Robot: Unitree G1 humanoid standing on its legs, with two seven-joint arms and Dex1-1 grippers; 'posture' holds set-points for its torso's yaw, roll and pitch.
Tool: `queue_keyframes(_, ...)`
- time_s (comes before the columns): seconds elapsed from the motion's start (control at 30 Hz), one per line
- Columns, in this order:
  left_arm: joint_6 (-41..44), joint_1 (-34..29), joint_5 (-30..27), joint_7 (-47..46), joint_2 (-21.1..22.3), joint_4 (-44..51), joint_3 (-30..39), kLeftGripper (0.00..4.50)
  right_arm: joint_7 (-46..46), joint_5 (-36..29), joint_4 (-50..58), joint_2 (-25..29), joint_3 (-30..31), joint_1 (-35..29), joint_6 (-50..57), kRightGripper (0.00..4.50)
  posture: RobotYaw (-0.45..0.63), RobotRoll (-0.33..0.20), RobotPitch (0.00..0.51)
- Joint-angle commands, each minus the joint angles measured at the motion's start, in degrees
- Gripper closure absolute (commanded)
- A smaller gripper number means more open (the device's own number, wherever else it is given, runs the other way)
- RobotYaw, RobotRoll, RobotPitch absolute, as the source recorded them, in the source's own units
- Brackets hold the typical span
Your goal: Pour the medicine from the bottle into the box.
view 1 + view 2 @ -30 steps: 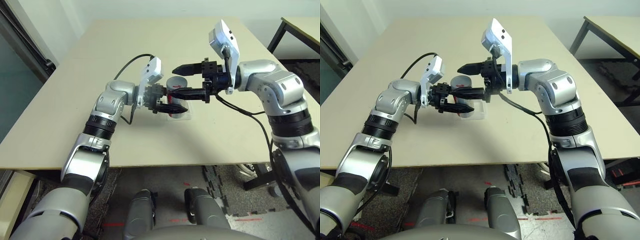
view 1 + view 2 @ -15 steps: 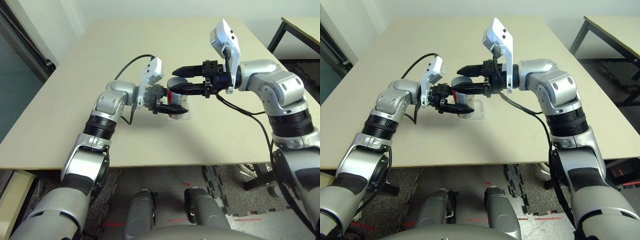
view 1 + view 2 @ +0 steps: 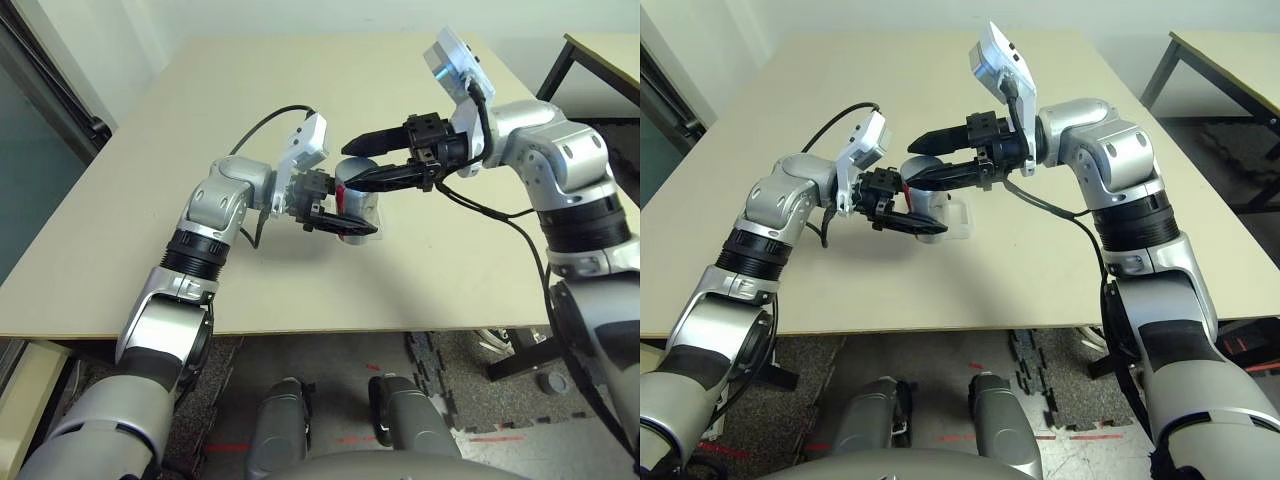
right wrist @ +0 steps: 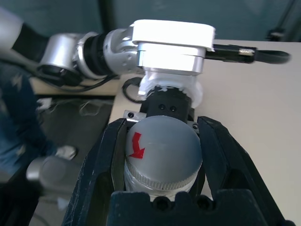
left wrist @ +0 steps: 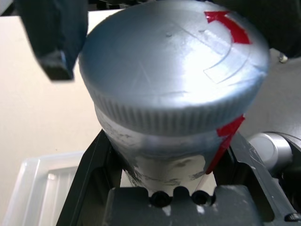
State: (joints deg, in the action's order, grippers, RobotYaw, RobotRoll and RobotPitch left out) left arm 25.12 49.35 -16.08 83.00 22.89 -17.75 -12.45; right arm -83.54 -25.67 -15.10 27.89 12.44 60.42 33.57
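The silver-grey bottle (image 3: 354, 198) with a red stripe is held above the table by my left gripper (image 3: 352, 208), which is shut on its body (image 5: 169, 162). Its grey cap (image 4: 162, 153), marked with a red arrow, sits on the bottle (image 5: 174, 70). My right gripper (image 3: 350, 165) reaches in from the right and is shut on that cap, one finger (image 4: 106, 165) on each side. The clear plastic box (image 3: 955, 215) lies on the table off to one side of the bottle, and one corner of the box (image 5: 33, 193) shows below it. The medicine is out of view.
The beige table (image 3: 200, 120) stretches wide to the left of and behind the grippers. A second table with a dark leg (image 3: 555, 65) stands at the far right. Cables hang from both wrists near the bottle.
My right wrist has rolled, tipping its white camera mount further right, and its fingers now sit closer around the cap. The left arm and bottle have barely moved.
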Motion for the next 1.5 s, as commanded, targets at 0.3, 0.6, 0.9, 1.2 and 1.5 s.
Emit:
queue_keyframes(0.3,0.75,-0.20,-1.37,-0.81,-0.11,5.72,-0.52,1.68,-8.93,4.47,-7.71,-2.06,3.48,3.13,-5.56,2.01,0.06,0.000,0.097)
queue_keyframes(0.6,-0.65,0.03,-1.34,-1.58,-0.08,4.82,-0.14,1.68,-7.18,3.92,-4.00,1.24,0.60,1.76,-1.92,0.00,0.04,0.000,0.095)
queue_keyframes(0.9,-1.31,0.03,-1.41,-2.42,0.04,3.77,0.52,1.68,-3.02,1.86,1.51,5.26,-2.72,-1.05,3.06,0.00,0.03,0.000,0.094)
queue_keyframes(1.2,-1.39,-0.44,-1.69,-5.50,0.34,1.76,2.83,1.68,4.89,-0.80,8.28,5.86,-6.38,-4.21,8.44,0.00,0.00,0.000,0.093)
queue_keyframes(1.5,-2.35,-0.86,-1.22,-6.06,0.78,-0.17,3.14,1.68,14.50,-1.17,12.60,1.27,-5.70,-6.11,10.74,0.00,0.00,0.000,0.095)
